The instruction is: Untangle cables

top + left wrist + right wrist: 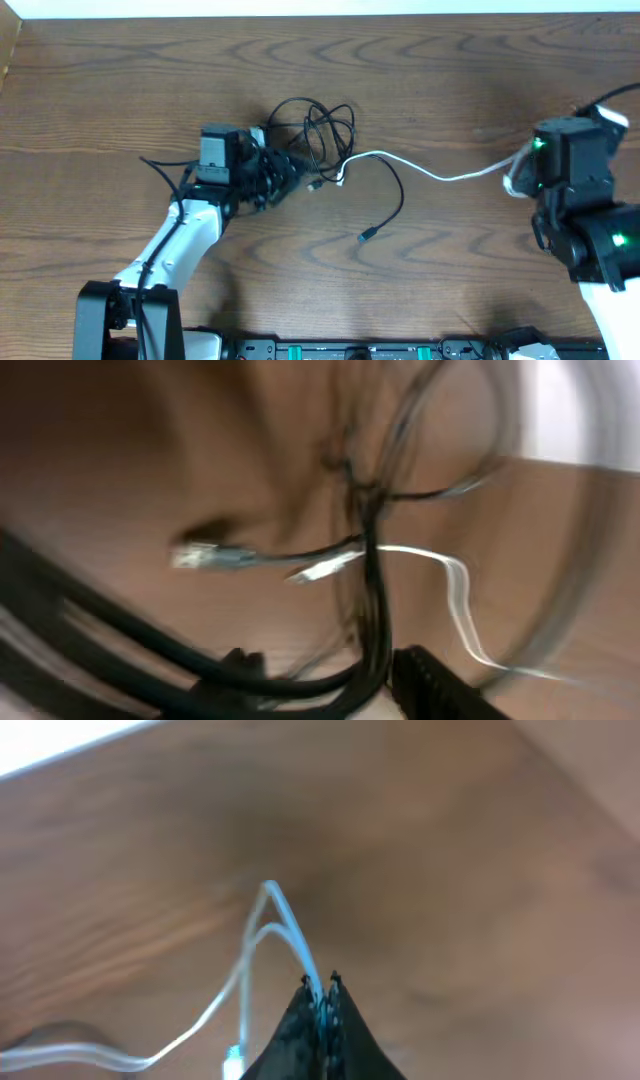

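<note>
The step in hand looks like drawing the thin flexible white cable (440, 176) out of the knot. The right gripper (322, 988), near the right edge of the brown wood-grain tabletop (120, 80), is clenched on one end of it, the white cord emerging right at its closed tips; from there the white cable runs left in a shallow wave to the middle of the tabletop, where its other end meets the loose tangle of thin black cables (318, 135); that tangle lies a little left of centre, nearer the far edge than the near one, with one black strand trailing toward the near edge and ending in a small blue-tipped plug (367, 236); the left gripper (278, 178) sits at the tangle's left side, black strands passing between its fingers (430, 675) in the blurred wrist view, but whether it grips them or has let go I cannot tell; the next move probably calls for the left gripper to pin the black loops while the right draws the white cable toward the right edge, slowly, lest the whole knot drag along; no brand, label or writing can be read anywhere.
</note>
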### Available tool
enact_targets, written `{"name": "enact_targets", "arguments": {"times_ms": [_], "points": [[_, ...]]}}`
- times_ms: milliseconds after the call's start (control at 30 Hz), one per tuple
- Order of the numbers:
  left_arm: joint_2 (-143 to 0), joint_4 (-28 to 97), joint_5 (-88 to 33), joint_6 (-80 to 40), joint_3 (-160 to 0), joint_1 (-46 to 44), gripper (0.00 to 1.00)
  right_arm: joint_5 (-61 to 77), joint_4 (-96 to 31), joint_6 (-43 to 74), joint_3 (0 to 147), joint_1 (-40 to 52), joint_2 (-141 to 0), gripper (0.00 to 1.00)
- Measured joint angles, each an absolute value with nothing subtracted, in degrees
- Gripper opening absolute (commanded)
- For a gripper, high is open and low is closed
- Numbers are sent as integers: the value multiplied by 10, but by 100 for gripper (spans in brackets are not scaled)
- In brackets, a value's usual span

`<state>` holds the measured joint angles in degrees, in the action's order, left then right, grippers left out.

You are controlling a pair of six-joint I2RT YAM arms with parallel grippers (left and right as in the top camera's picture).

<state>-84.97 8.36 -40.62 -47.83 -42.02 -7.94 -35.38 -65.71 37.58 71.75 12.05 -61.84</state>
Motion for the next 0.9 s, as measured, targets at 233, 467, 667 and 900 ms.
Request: {"name": "enact_targets", "arguments": {"times_ms": [233, 467, 667, 900], "points": [[-850, 176, -287, -435, -420, -96, 45, -424, -702, 546, 717, 34, -618, 1], [-850, 172, -238, -430, -420, -96, 46, -223, -646, 505, 717, 12, -647, 1], [-850, 169, -230, -428, -420, -96, 55, -65, -594, 430, 717, 78, -738, 1], [-850, 169, -223, -427, -420, -96, 94, 25, -558, 406, 717, 144, -841, 2]]}}
